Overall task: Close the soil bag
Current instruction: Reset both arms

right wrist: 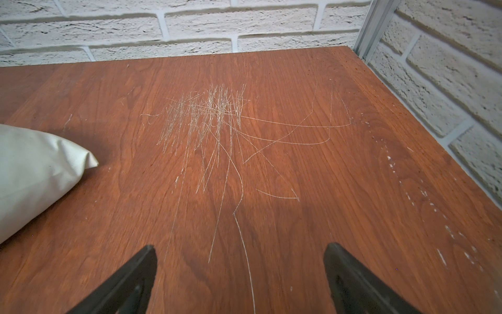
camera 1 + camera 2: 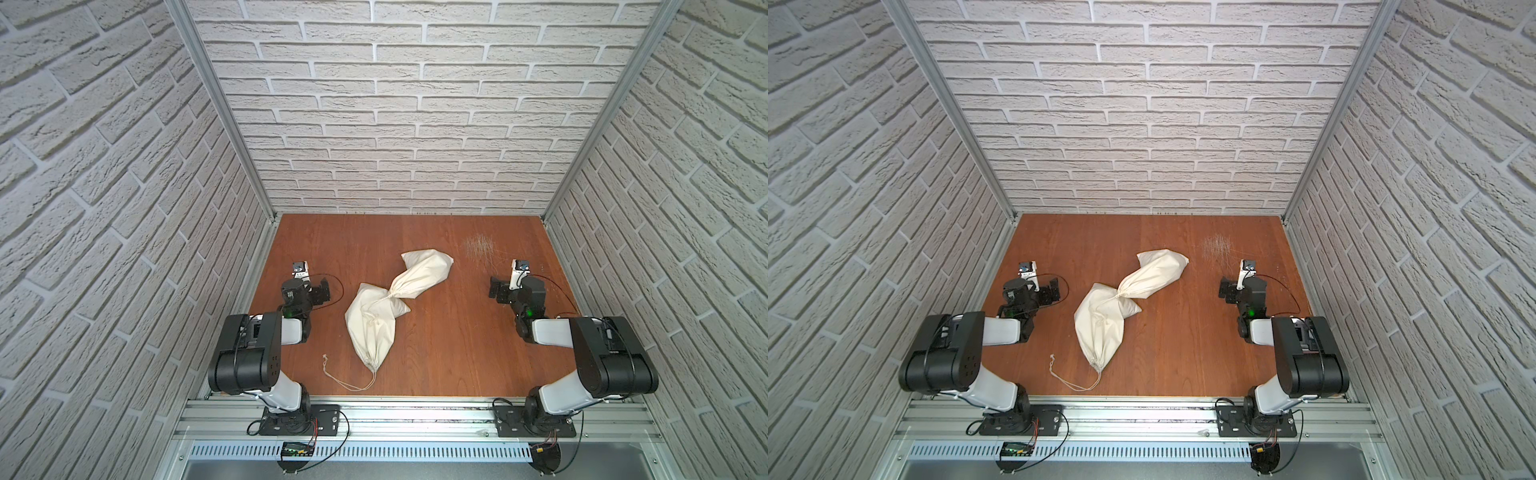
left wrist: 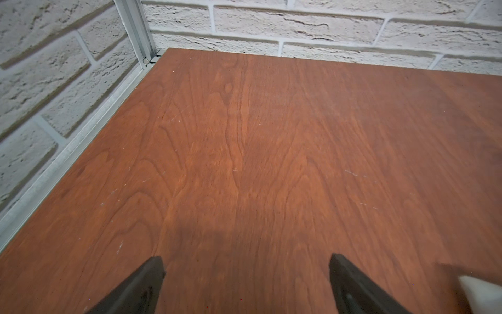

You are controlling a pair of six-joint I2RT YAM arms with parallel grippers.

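— White brick-pattern walls (image 2: 415,124) on three sides, reddish-brown wooden tabletop (image 2: 457,353) below. Tools first?

— Left gripper (image 3: 244,257): black jaws spread wide, nothing between them but bare wood. Right gripper (image 1: 240,245): same, spread wide and empty, hovering over a patch of pale scratches (image 1: 212,117).

— And further out?

— Cream cloth drawstring sack (image 2: 370,328) lying mid-table between the two grippers, well apart from both. Pinched hard at the waist: plump far half toward the right gripper, flatter near half running toward the metal front rail (image 2: 415,409). Hard to tell whether one twisted sack or two lying end to end.

— Mouth?

— Near end gathered to a tight point. Thin pale cord (image 2: 345,384) trailing loose from there across the wood, toward the left gripper's side. No soil visible anywhere.

— So, progress?

— Judging by the cinched neck and both grippers parked clear: closing probably done, or nearly. Possibly left: a firmer pull on the cord, or a knot. No telling from here whether tied.
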